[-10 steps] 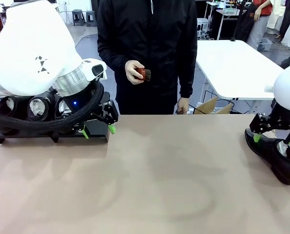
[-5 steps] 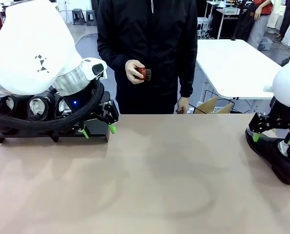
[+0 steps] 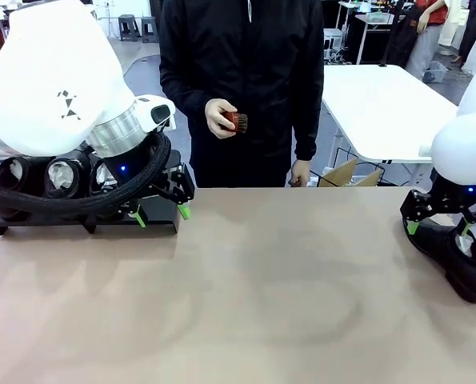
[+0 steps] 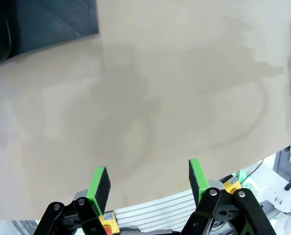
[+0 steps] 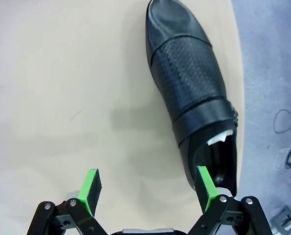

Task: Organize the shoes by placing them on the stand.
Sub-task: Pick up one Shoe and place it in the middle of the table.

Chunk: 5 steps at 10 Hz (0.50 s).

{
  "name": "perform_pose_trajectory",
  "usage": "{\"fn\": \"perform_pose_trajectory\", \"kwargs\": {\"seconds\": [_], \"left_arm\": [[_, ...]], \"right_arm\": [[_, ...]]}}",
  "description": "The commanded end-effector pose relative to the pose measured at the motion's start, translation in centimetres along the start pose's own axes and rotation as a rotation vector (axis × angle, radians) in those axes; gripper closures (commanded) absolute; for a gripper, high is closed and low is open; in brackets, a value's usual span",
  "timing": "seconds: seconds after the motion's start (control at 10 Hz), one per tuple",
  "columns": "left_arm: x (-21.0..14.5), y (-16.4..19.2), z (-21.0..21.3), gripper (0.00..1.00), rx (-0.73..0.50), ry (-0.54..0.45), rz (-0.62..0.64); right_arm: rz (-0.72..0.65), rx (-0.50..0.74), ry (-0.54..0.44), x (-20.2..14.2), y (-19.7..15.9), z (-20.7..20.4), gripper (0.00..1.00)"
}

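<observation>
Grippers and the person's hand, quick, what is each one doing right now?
Left tool: open, holding nothing, by the stand.
Right tool: open, empty, over the heel of a shoe.
Person's hand: holding a small reddish-brown brush.

Bare tabletop (image 3: 254, 288) lies between stand (image 3: 154, 216) and lone shoe (image 3: 454, 260).

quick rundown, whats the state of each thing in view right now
left gripper: open, empty, by the stand's end
right gripper: open, low over the table shoe's heel end, not gripping
shoe on the table: lying flat near the table's right edge, not on the stand
shoes on the stand: resting on it, openings facing the camera
stand: upright on the table
brush: held in the person's hand
</observation>
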<state>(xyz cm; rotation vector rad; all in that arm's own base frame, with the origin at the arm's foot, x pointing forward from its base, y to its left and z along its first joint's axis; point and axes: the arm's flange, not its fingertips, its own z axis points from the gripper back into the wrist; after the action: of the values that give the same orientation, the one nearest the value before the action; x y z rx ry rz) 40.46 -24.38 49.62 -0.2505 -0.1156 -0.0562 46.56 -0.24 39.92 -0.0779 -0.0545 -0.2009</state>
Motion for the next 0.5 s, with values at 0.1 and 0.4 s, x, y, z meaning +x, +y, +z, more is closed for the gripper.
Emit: {"fn": "perform_pose_trajectory", "kwargs": {"seconds": [0.1,0.4], "left_arm": [[0.1,0.0,0.3,0.17,0.021,-0.001,0.012],[0.1,0.0,0.3,0.17,0.021,-0.001,0.012]], "right_arm": [[0.020,0.018,0.052,1.9,-1.9,-1.4,0.00],[0.119,-0.004,0.141,1.6,-3.1,-2.0,0.00]]}}
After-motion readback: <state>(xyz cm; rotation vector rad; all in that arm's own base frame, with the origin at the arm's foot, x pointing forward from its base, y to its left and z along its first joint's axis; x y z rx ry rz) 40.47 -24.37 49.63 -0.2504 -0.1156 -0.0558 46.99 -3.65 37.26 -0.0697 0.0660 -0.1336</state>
